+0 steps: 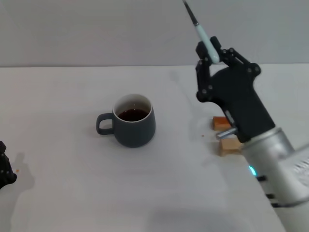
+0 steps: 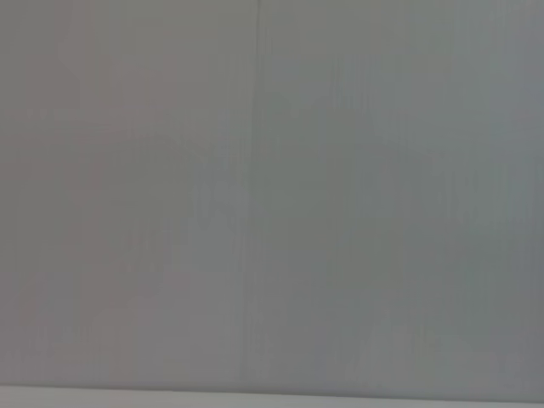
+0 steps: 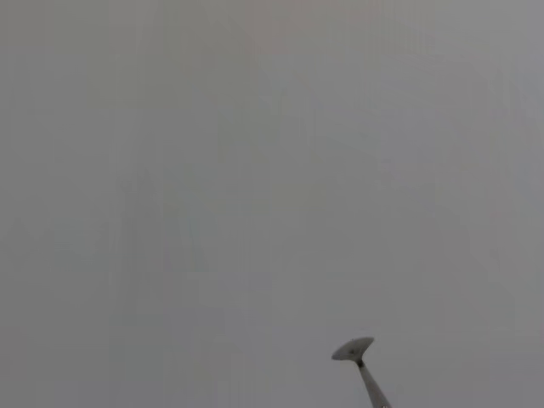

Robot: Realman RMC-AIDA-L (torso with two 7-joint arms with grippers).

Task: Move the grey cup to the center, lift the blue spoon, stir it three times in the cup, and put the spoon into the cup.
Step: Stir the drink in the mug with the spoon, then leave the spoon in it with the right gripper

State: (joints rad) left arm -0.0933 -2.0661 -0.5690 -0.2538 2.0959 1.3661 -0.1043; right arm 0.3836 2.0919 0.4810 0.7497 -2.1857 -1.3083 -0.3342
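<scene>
head view: the black right gripper [image 1: 212,48] is raised above the white table [image 1: 72,193], its jaws clamped on the pale-blue handle of the blue spoon [image 1: 205,38], a slim spoon whose grey metal neck slants up toward the top edge of the shot. right wrist view shows the small metal bowl of the spoon [image 3: 354,349] against the blank grey wall, well clear of everything. the rounded slate-grey cup [image 1: 134,121], white inside and holding dark brown liquid, stands near the middle of the table with its loop handle turned toward the robot's left. two small wooden blocks [image 1: 226,135] lie beside the right arm. the left gripper [image 1: 5,166] sits parked at the table's left edge; whether it is open cannot be told. the spoon looks light, stiff and slick, likely to pivot in a pinch this near the handle's end, so a firm grasp matters. the cup seems heavy, brittle and apt to slosh; its body offers the surest hold.
</scene>
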